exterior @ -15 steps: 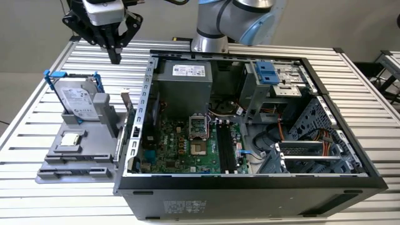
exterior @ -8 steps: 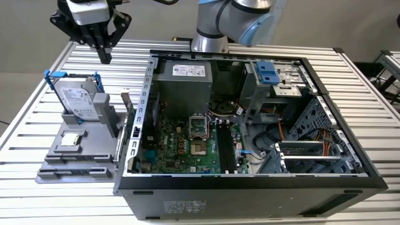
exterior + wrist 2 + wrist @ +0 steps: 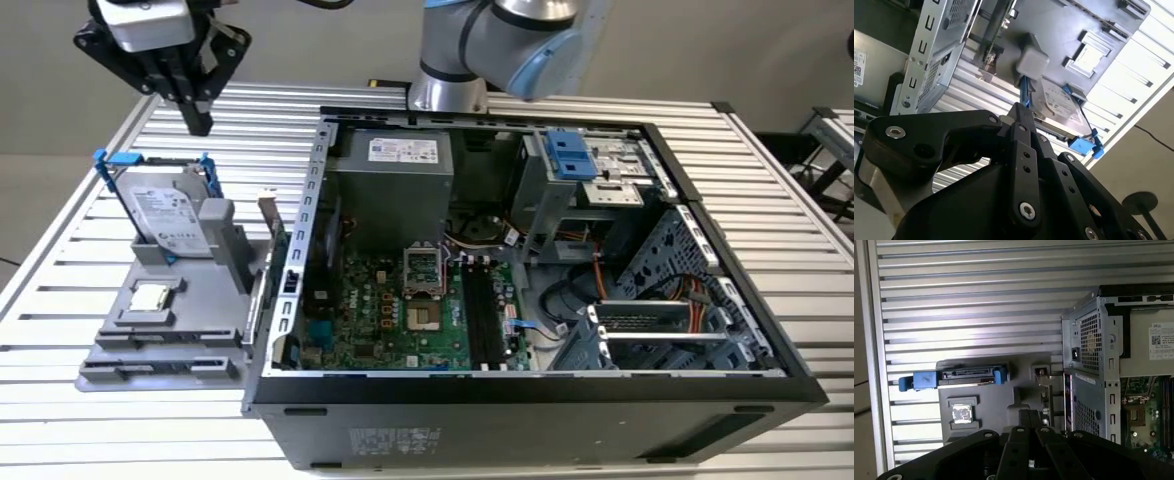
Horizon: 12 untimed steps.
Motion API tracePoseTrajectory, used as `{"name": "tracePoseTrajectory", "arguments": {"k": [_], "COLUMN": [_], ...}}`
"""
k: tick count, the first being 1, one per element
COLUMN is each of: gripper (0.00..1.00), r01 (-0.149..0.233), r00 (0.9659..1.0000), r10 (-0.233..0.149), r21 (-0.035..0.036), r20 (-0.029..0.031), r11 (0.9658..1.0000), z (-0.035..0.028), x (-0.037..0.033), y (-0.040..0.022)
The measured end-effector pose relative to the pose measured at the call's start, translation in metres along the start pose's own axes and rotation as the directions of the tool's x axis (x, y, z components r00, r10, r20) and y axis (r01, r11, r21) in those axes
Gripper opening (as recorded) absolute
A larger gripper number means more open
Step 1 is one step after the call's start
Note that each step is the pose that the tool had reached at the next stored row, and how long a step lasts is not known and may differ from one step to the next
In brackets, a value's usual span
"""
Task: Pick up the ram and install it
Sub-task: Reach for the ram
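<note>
We see a slatted metal table [image 3: 54,330] running out to its edges, with grey floor beyond. On it lies the open computer case [image 3: 534,410], its motherboard facing up. The arm [image 3: 507,40] rises behind the case.

On the exterior view's left of the case sits a grey fixture [image 3: 147,350], its near edge just beside the case's perforated wall. The silver hard drive [image 3: 167,215] stands upright in it in a blue-handled frame.

The gripper [image 3: 198,118] hangs high above the far part of the table, above and beyond the hard drive. Its jaws are closed together and hold nothing. In both wrist views its fingers point down toward the fixture.

A thin light strip stands on edge between the fixture's grey post and the case wall. We take it for an expansion card, though we see it edge-on and can make out no chips. It is well below the jaws and apart from them.

The small square processor chip [image 3: 151,297] lies flat in its pocket.

Bare slats stretch beyond the fixture and to the exterior view's left of it. On the case side the expansion card has the wall close by.
</note>
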<state>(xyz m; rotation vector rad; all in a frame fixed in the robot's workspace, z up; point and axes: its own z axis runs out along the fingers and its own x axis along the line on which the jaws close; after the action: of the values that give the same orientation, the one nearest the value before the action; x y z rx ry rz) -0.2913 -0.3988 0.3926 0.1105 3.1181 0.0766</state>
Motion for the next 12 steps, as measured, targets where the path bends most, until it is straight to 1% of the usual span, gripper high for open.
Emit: {"name": "tracePoseTrajectory", "arguments": {"k": [12], "gripper": [0.00], "r01": [0.000], "r00": [1.0000], "r10": [0.000], "r21": [0.0000], "r20": [0.0000], "r11": [1.0000], "z": [-0.0008], "x": [0.0358], "y": [-0.0025]}}
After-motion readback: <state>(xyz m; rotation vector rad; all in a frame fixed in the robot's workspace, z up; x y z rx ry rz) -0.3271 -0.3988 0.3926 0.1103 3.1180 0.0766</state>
